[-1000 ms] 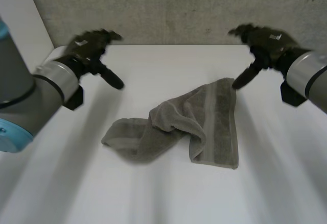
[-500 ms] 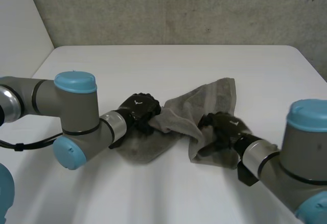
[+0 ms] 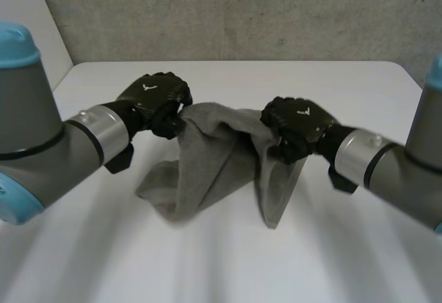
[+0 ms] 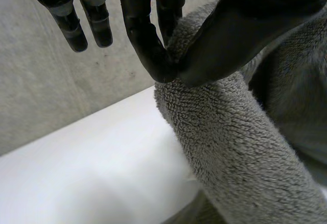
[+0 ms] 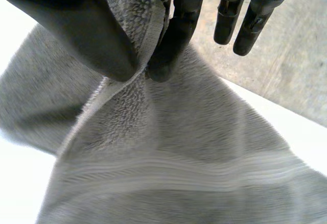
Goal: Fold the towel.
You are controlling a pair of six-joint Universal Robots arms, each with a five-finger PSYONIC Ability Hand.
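A grey towel (image 3: 221, 158) hangs between my two hands above the white table (image 3: 228, 261), its lower folds still resting on the surface. My left hand (image 3: 153, 101) pinches one upper part of the cloth between thumb and fingers (image 4: 148, 45); the towel (image 4: 230, 147) drops away below that pinch. My right hand (image 3: 295, 128) pinches the other upper part, where a hemmed edge runs up into the grip. In the right wrist view my thumb and a finger (image 5: 179, 30) clamp the towel (image 5: 168, 152), which spreads out wide below the hand.
A grey wall (image 3: 228, 13) runs along the far edge of the table. A pale panel (image 3: 27, 27) stands at the back left corner. Bare white tabletop (image 4: 76, 173) lies beneath the left hand.
Both hands came down from the table's far corners onto the towel, closed on it, and have lifted it, so the cloth now hangs stretched between them.
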